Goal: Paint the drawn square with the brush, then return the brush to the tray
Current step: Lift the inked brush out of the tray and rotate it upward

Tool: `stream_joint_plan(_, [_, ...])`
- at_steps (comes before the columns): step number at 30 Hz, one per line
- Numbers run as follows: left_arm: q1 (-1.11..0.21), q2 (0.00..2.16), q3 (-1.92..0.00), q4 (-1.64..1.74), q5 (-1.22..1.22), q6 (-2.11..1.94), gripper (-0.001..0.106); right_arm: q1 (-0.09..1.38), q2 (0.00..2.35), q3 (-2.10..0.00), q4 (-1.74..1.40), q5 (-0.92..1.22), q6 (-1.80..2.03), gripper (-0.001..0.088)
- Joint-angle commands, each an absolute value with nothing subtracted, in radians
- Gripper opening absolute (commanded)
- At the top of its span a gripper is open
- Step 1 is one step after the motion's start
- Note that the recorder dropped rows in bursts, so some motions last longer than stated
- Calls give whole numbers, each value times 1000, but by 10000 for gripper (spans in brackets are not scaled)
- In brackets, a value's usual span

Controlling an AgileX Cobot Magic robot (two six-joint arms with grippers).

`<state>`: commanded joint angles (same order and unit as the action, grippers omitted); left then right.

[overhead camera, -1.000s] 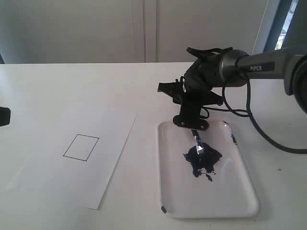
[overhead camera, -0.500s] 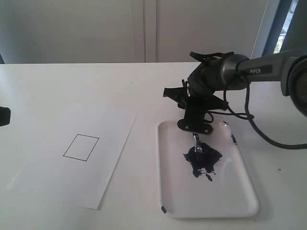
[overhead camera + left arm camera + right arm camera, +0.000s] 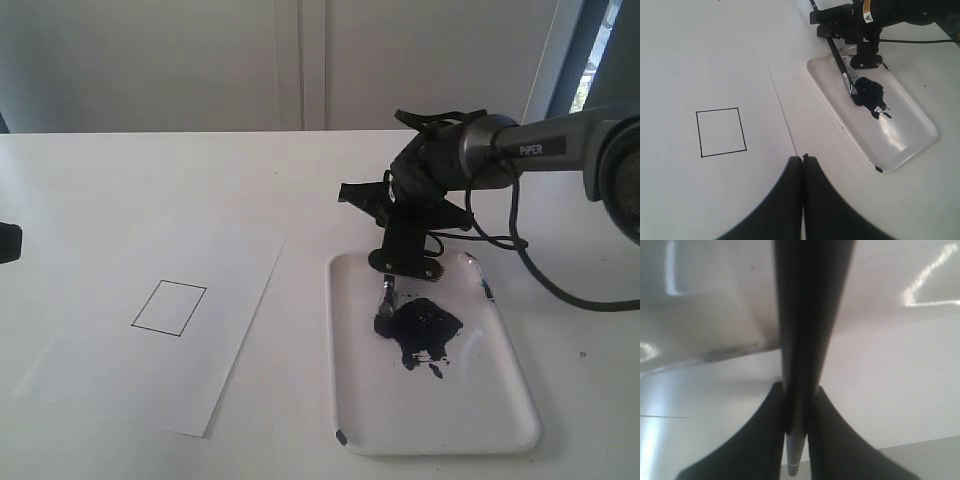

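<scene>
- Step in hand, as I judge it: loading paint. The right gripper [image 3: 404,264] pinches the long thin black-handled brush with silver ferrule [image 3: 838,56]. The handle is steeply tilted and its dark tip rests at the edge of the dark blue paint blot [image 3: 425,326].
- The blot lies in the glossy white rectangular plastic tray with low rim [image 3: 345,400]. The brush is over the tray's far half, and its tip touches paint.
- The small black-outlined drawn square [image 3: 169,307] has a plain white inside, so no painting is done yet.
- The square sits on the flat white paper sheet [image 3: 150,385], well apart from the tray across a strip of bare white table [image 3: 150,180].
- Next move calls for lifting the wet tip clear of the tray rim and carrying it across to the square. Then it should be lowered lightly inside the outline.
- The left gripper [image 3: 802,161] has its fingers pressed together with nothing between them, and it hangs near the sheet's edge. From these views I cannot tell whether it crowds the path.
- The black cable [image 3: 530,270] trails behind the right arm, away from the route.
- Risk: drips on the paper outside the outline.
</scene>
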<state>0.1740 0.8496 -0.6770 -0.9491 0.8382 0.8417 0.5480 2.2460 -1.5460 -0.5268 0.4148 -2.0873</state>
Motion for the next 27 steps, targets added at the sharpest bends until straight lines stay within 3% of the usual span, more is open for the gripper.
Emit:
stream_joint_plan(20, [174, 850, -677, -949, 834, 842, 0, 548, 2135, -1546, -465, 499, -2099, 0])
stream_joint_plan(27, [174, 850, -677, -949, 834, 846, 0, 548, 2058, -1546, -442, 524, -1698, 0])
